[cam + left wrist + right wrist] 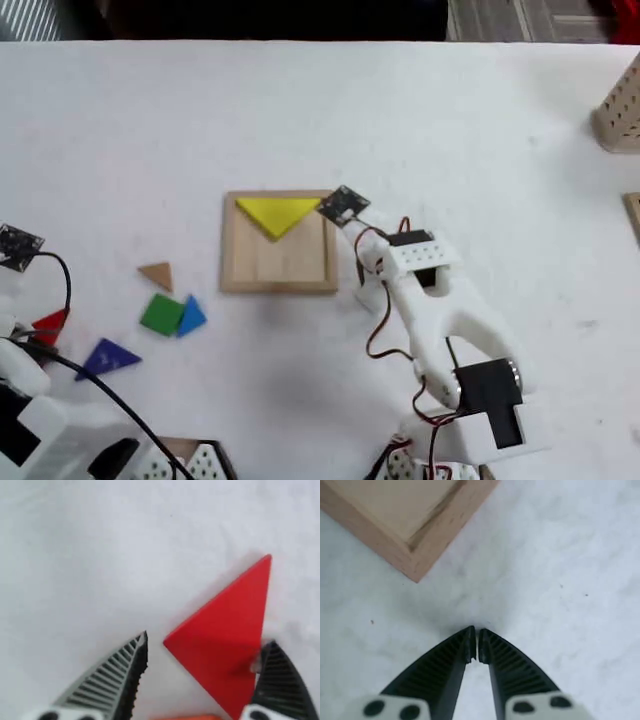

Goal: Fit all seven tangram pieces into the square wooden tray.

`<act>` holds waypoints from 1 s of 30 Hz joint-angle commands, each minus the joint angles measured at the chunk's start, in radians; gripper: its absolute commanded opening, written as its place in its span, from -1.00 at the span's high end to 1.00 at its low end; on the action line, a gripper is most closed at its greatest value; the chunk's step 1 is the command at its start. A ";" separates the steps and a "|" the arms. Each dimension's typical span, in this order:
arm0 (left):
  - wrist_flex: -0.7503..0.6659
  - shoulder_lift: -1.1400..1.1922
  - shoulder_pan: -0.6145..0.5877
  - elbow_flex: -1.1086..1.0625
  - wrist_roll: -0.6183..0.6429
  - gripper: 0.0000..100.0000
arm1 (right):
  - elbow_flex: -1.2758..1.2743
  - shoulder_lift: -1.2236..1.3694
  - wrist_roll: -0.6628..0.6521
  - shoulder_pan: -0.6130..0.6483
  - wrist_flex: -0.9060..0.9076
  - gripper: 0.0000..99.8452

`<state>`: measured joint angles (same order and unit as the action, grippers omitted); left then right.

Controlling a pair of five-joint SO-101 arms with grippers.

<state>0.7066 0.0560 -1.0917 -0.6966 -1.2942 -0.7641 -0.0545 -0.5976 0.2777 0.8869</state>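
With the yellow triangle (275, 212) seated in the square wooden tray (232, 280), the left gripper (206, 640), fingers spread astride the red triangle (225, 630) on the table (450, 130), probably must pinch next, while the right gripper (476, 637) sits pressed together beside the tray's corner.

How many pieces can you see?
6. Yellow piece in the tray; tan, green, blue and navy pieces left of it; red piece between left gripper's fingers. Another may be hidden.
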 commanded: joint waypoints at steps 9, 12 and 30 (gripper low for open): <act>-0.149 0.262 0.016 0.051 -0.017 0.33 | -0.005 -0.024 -0.011 0.025 0.022 0.96; -0.147 0.262 0.018 0.049 -0.017 0.37 | -0.005 -0.024 -0.011 0.025 0.022 0.96; 0.176 -0.010 0.033 0.061 -0.009 0.44 | -0.005 -0.024 -0.011 0.025 0.022 0.96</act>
<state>0.8416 0.0621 -1.0733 -0.6398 -1.3004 -0.7641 -0.0545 -0.5976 0.2793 0.8899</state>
